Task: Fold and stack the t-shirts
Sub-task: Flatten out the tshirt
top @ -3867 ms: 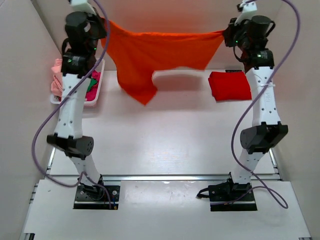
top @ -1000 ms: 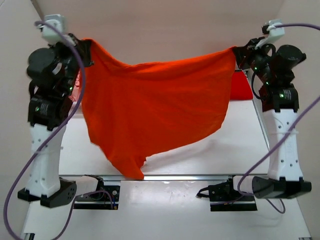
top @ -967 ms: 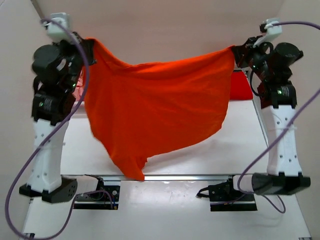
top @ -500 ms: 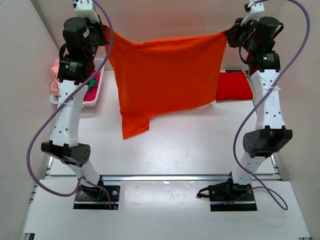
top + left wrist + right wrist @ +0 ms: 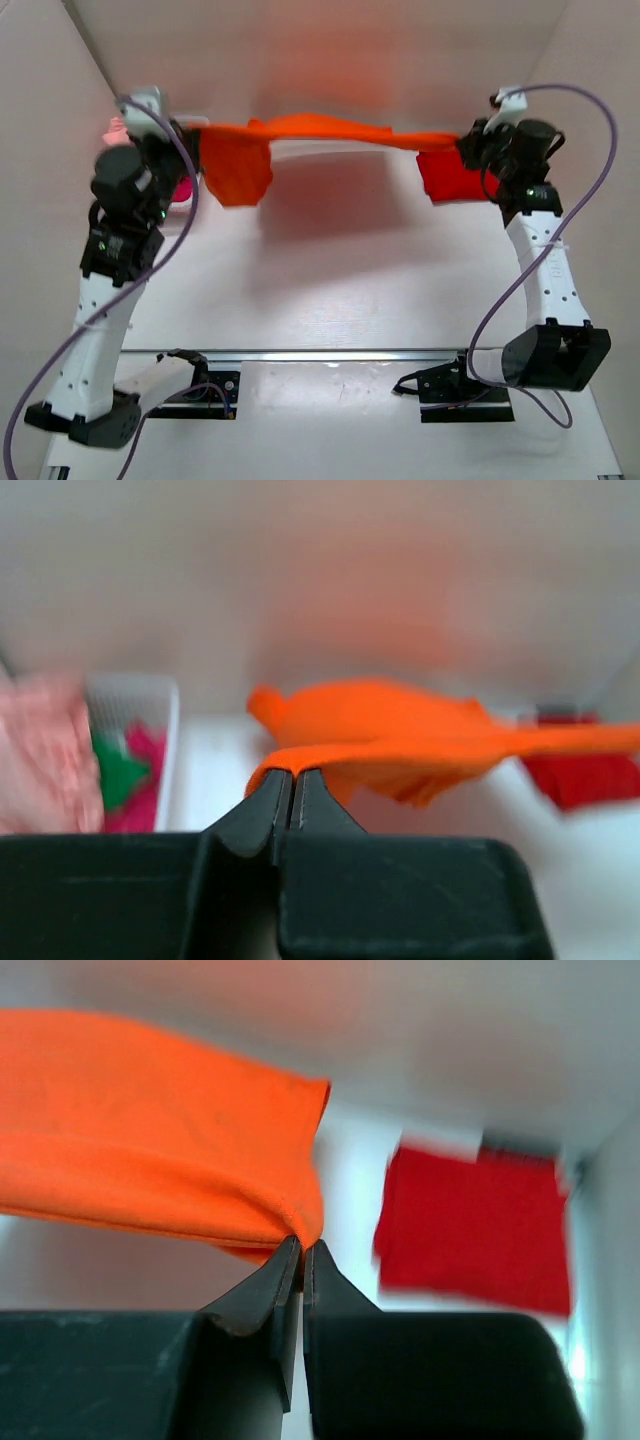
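Observation:
The orange t-shirt [image 5: 320, 131] hangs stretched almost flat in the air between my two grippers, over the far part of the table, with a sleeve drooping at its left end [image 5: 236, 172]. My left gripper [image 5: 192, 135] is shut on its left edge; in the left wrist view the cloth [image 5: 400, 730] runs out from the pinched jaws [image 5: 292, 773]. My right gripper [image 5: 465, 148] is shut on the right edge, the hem [image 5: 190, 1175] caught at the jaw tips [image 5: 302, 1243]. A folded red t-shirt [image 5: 452, 178] lies on the table below the right gripper, also in the right wrist view [image 5: 470, 1225].
The white mesh basket [image 5: 140, 695] stands at the far left with pink [image 5: 40, 755], green [image 5: 118, 775] and magenta [image 5: 150, 780] t-shirts in it, mostly hidden behind my left arm in the top view. Beige walls [image 5: 330, 50] close in the back and sides.
Both arms swung the orange t-shirt from hanging like a curtain down and back, so it now lies stretched nearly level. The left arm moved back and lower. Both grips held.

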Robot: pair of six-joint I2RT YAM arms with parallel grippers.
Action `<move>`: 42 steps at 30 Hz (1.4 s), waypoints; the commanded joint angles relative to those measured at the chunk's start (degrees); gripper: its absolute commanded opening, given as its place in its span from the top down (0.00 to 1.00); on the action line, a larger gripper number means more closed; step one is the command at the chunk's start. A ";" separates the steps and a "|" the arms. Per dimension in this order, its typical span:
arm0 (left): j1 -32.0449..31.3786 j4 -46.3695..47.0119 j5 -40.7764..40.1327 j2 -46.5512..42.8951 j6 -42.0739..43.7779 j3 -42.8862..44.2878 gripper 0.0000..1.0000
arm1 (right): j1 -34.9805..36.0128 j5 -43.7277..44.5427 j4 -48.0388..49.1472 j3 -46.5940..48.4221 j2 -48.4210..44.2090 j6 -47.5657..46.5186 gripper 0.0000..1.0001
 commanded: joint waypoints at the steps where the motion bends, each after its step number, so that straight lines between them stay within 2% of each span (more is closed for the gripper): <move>1: -0.87 -1.71 0.86 -9.84 -5.05 -18.60 1.00 | -1.00 -0.19 4.03 -11.35 -4.81 -0.17 1.00; 3: -2.97 -4.87 2.17 -16.72 -9.78 -31.53 1.00 | 0.05 0.15 2.10 -19.07 -7.90 -0.35 1.00; 6: -3.59 -9.61 8.04 -27.26 -15.16 -42.18 1.00 | 2.34 3.31 -0.45 -28.12 -15.09 -1.23 1.00; 8: -3.33 -14.70 9.82 -29.21 -15.17 -46.15 1.00 | 1.73 3.23 -2.30 -30.96 -17.56 -1.05 1.00; 10: -3.77 -15.96 10.36 -32.28 -15.43 -50.02 1.00 | 1.12 3.23 -5.28 -33.59 -19.85 -1.22 1.00; 13: -4.21 -17.01 10.62 -33.26 -15.88 -50.22 1.00 | 0.24 3.06 -6.69 -35.79 -22.31 -0.70 1.00; 17: -4.12 -16.40 7.82 -31.16 -14.13 -42.77 1.00 | -0.12 1.38 -7.48 -31.17 -24.69 0.97 1.00; 21: -4.82 -15.26 1.85 -25.90 -10.87 -27.59 1.00 | 2.42 2.96 -8.45 -23.15 -25.66 1.41 1.00; 26: -5.00 -15.43 -2.39 -17.99 -6.12 -6.76 1.00 | 1.11 2.70 -9.24 -12.00 -26.98 1.32 1.00; 32: -6.49 -15.69 -5.19 -11.83 -3.22 9.43 1.00 | 1.02 3.66 -12.23 -0.93 -26.28 0.36 1.00; 36: -7.72 -15.52 -5.82 -8.40 -2.08 16.82 1.00 | 3.04 3.93 -13.55 6.54 -23.47 -0.61 1.00; 42: -7.46 -13.15 -4.06 -2.34 -0.94 21.50 1.00 | 4.89 4.19 -12.59 11.13 -17.50 -1.93 1.00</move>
